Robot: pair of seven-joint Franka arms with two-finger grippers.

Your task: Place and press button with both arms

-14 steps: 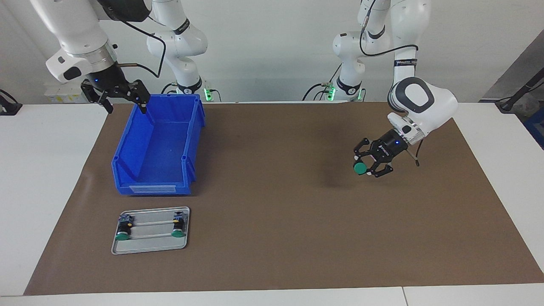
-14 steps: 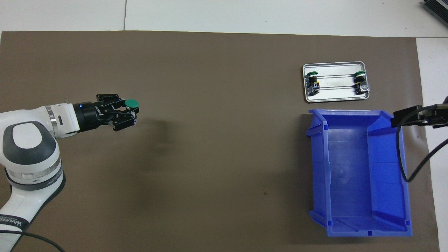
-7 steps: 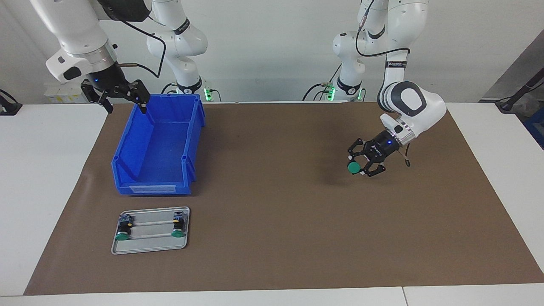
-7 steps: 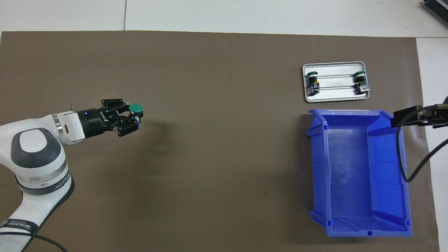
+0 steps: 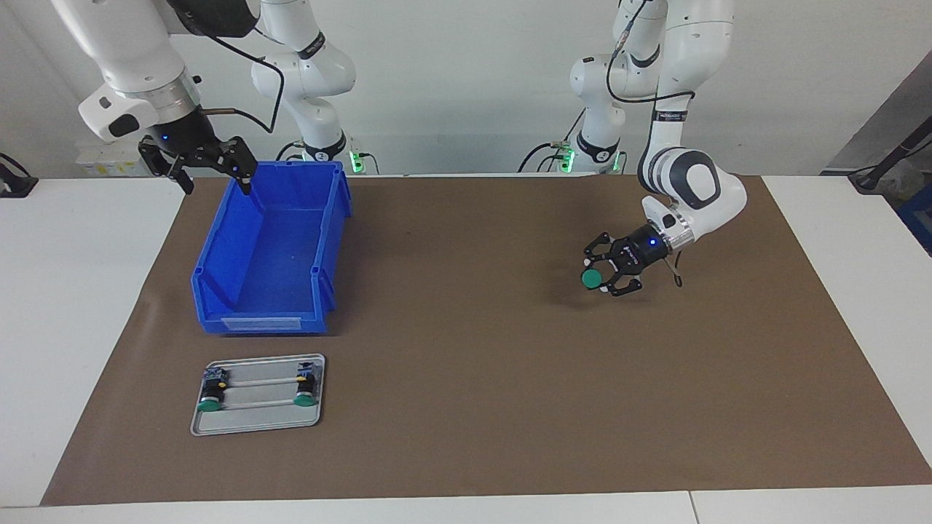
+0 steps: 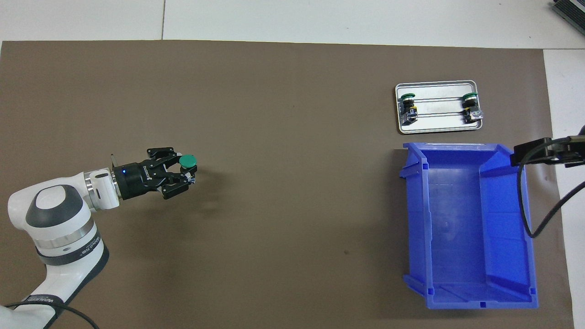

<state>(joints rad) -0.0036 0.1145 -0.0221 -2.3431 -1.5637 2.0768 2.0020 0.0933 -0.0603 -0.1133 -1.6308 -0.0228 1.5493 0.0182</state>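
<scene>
My left gripper [image 5: 601,278] [image 6: 187,170] is shut on a green-capped button [image 5: 590,279] [image 6: 187,161], held low over the brown mat [image 5: 473,327] toward the left arm's end of the table, cap pointing mostly up. Two more green buttons [image 5: 210,399] [image 5: 305,391] lie on a small metal tray [image 5: 255,429] [image 6: 436,130], farther from the robots than the blue bin. My right gripper [image 5: 211,175] waits up in the air, over the blue bin's [image 5: 269,251] [image 6: 466,224] rim farthest from the robots, fingers apart and empty. In the overhead view only its edge [image 6: 544,153] shows.
The open blue bin stands on the mat toward the right arm's end of the table. Its inside shows nothing. White tabletop [image 5: 73,291] borders the mat on all sides but the robots'.
My left gripper has moved with the button toward the table's middle and lower toward the mat. The right arm has not moved.
</scene>
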